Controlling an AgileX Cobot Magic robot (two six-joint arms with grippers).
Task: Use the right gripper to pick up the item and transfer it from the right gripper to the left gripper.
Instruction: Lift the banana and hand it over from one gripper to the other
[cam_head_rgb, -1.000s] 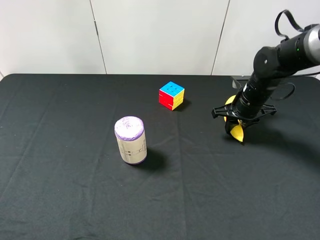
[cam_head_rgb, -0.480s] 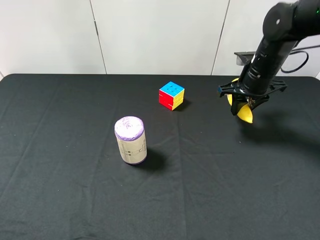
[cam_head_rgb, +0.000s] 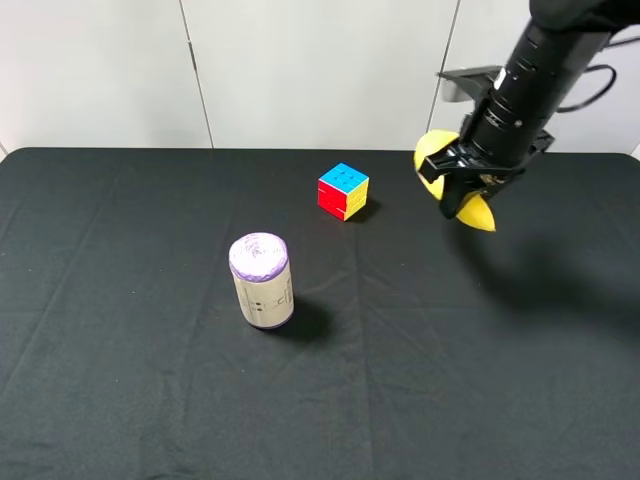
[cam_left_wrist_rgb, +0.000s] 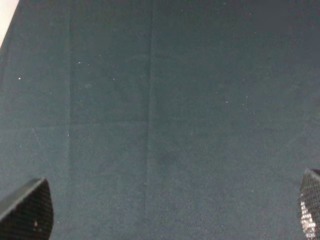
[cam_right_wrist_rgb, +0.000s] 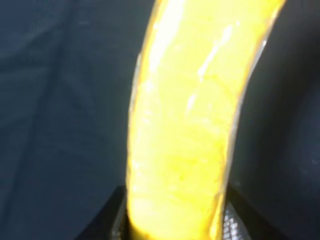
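The yellow banana (cam_head_rgb: 433, 157) is held in the air at the back right of the table, its ends showing on both sides of my right gripper (cam_head_rgb: 462, 183). That gripper is shut on it. The banana fills the right wrist view (cam_right_wrist_rgb: 190, 125), between the dark fingers (cam_right_wrist_rgb: 107, 220) at the frame's edge. My left gripper is out of the exterior high view. In the left wrist view only its two fingertips (cam_left_wrist_rgb: 27, 210) show, wide apart over bare black cloth with nothing between them.
A multicoloured puzzle cube (cam_head_rgb: 343, 190) sits at the back middle of the black table (cam_head_rgb: 120, 380). A purple-topped can (cam_head_rgb: 261, 281) stands upright left of centre. A white wall runs behind the table's far edge.
My right gripper has lifted the banana off the table and carried it up and slightly left. The cube and the can have not moved.
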